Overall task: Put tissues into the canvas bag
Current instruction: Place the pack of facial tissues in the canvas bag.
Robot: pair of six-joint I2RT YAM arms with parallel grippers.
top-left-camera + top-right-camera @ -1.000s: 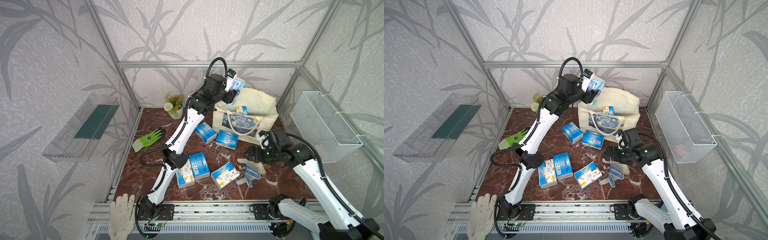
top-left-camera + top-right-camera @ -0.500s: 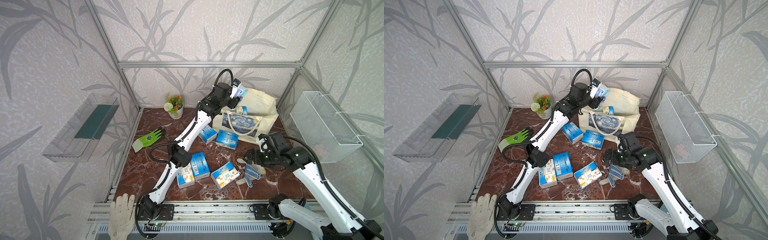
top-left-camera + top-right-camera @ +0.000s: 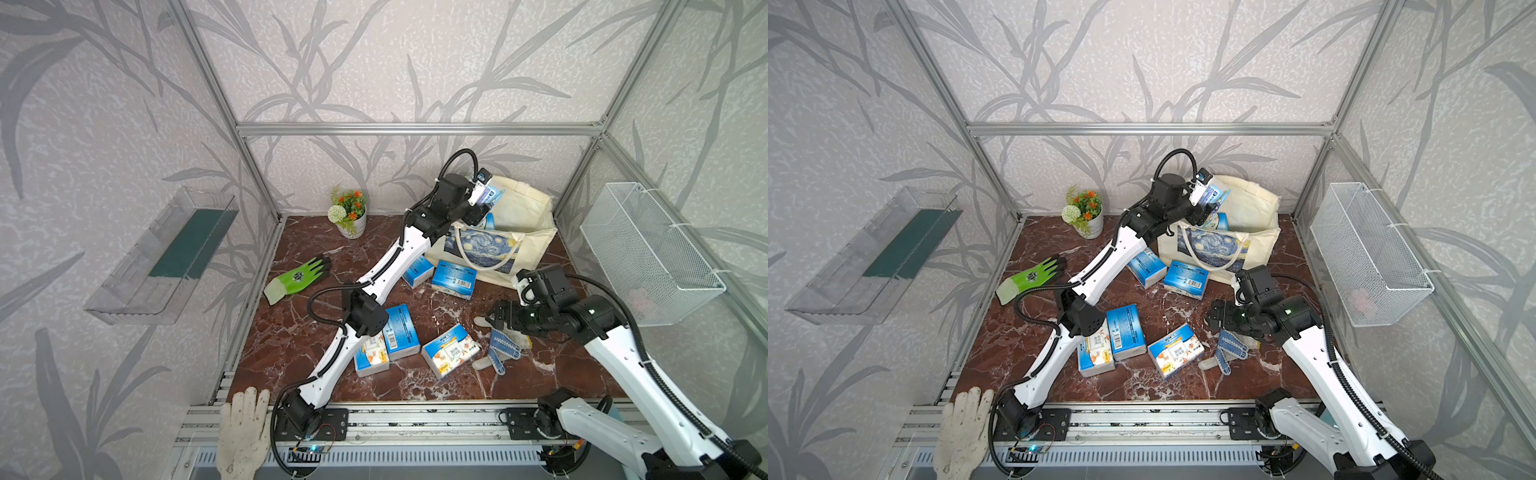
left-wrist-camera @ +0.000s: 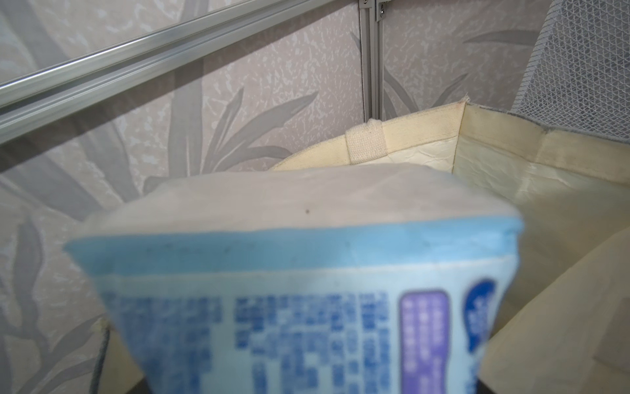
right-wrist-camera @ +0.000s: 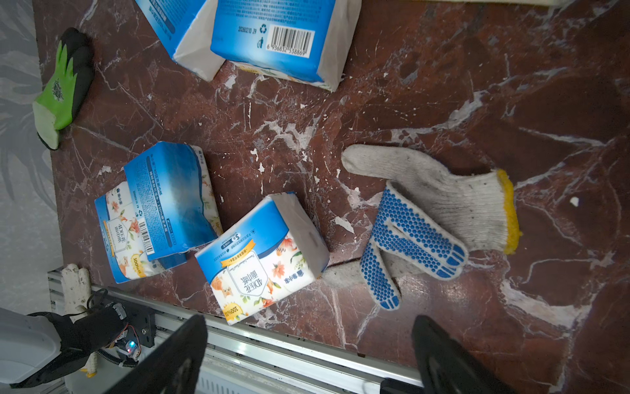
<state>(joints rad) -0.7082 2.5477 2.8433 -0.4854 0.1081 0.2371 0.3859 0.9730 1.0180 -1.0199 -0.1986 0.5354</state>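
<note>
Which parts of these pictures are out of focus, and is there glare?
Left wrist view: the pack fills the foreground, print blurred; the bag rim behind is sharp. Right wrist view: the right pincer is dark and soft, the dotted glove crisp. In both top views all sharp; the table shows no strong glare.

Both top views are looking steeply down from high above the front rail (image 3: 415, 419), facing the back wall (image 3: 415, 75) and taking in the whole counter (image 3: 540, 374); they are sharing nearly the same scene, offset slightly sideways. The left wrist camera is sitting so close behind a tissue pack (image 4: 306, 290) that the pack is blurring, and it is facing over the rim of the canvas bag (image 4: 426, 133). The right wrist camera is looking down past the right claw (image 5: 306, 337) at the counter from nearby, sharing the dotted glove (image 5: 426, 218) and the loose packs (image 5: 262, 259) with both top views.
</note>
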